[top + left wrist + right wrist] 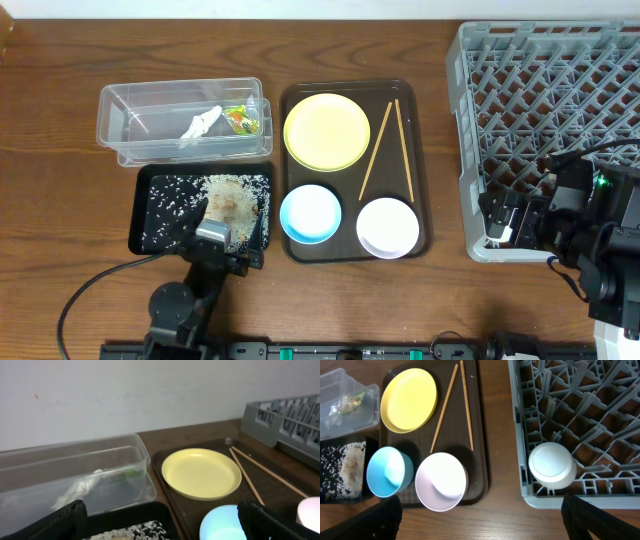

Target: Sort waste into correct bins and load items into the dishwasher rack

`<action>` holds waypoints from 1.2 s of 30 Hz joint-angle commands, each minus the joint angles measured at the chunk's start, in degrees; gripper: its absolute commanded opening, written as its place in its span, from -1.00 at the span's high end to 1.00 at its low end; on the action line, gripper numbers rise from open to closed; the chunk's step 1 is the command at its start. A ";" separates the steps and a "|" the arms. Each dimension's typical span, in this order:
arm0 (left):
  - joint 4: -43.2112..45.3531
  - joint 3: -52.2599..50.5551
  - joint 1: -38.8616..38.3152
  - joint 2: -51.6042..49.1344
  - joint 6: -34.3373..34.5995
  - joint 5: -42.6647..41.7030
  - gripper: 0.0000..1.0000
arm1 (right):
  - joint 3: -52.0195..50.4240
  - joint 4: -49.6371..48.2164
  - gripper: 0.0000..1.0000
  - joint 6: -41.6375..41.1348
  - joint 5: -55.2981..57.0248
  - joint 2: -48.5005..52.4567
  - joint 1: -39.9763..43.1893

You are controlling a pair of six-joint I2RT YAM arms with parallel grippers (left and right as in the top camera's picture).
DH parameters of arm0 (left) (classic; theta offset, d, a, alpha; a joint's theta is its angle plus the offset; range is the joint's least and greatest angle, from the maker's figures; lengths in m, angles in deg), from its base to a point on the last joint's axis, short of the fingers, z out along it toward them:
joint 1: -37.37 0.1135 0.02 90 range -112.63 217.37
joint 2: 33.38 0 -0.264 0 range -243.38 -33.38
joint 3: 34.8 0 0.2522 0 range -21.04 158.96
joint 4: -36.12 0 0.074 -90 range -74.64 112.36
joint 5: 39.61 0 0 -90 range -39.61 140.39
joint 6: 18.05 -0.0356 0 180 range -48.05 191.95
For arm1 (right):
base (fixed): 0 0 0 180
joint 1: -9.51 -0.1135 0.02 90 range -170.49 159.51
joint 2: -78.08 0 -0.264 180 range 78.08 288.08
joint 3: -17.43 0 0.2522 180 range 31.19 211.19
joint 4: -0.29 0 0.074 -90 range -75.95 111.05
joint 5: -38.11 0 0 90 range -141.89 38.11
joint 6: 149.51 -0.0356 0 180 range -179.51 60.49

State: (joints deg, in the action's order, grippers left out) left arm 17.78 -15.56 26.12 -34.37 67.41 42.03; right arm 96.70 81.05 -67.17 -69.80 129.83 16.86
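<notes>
The clear tub (pixel 130 105) holds the white paper scrap (pixel 200 123) and the printed wrapper (pixel 240 118). The black tray (pixel 150 235) holds rice grains and crumbs (pixel 225 195). The yellow plate (pixel 327 131), two chopsticks (pixel 376 150), light-blue bowl (pixel 310 214) and white bowl (pixel 388 227) lie on the brown serving tray (pixel 420 150). An upturned white bowl (pixel 551 465) sits in the grey rack (pixel 560 90) near its front left corner. My left gripper (pixel 222 240) is open and empty over the black tray's front edge. My right gripper (pixel 503 222) is open and empty at the rack's front left corner.
The rack fills the right side of the table. The tub and the black tray lie left of the brown serving tray. In the left wrist view, a pale wall (pixel 150 395) stands behind the table.
</notes>
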 commanded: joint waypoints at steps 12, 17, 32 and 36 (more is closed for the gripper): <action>1.77 -5.25 0.35 0.81 -0.37 -1.51 -0.97 | 0.37 0.07 -0.99 -0.61 0.57 -0.11 -0.31; 1.68 -5.25 0.35 0.76 -0.37 -1.51 -0.97 | 0.37 0.04 -0.99 -0.61 0.57 -0.11 -0.31; 1.68 -5.25 0.35 0.76 -0.37 -1.51 -0.98 | 0.37 -0.70 -0.99 -0.68 0.52 -0.11 -0.31; 1.68 -5.25 0.35 0.76 -0.37 -1.51 -0.98 | 0.37 -7.48 -0.99 -1.88 -1.88 0.28 -0.31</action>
State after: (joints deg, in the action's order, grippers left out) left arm 20.88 -19.61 26.12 -34.07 67.41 41.53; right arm 96.73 74.73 -67.43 -69.96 129.89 16.86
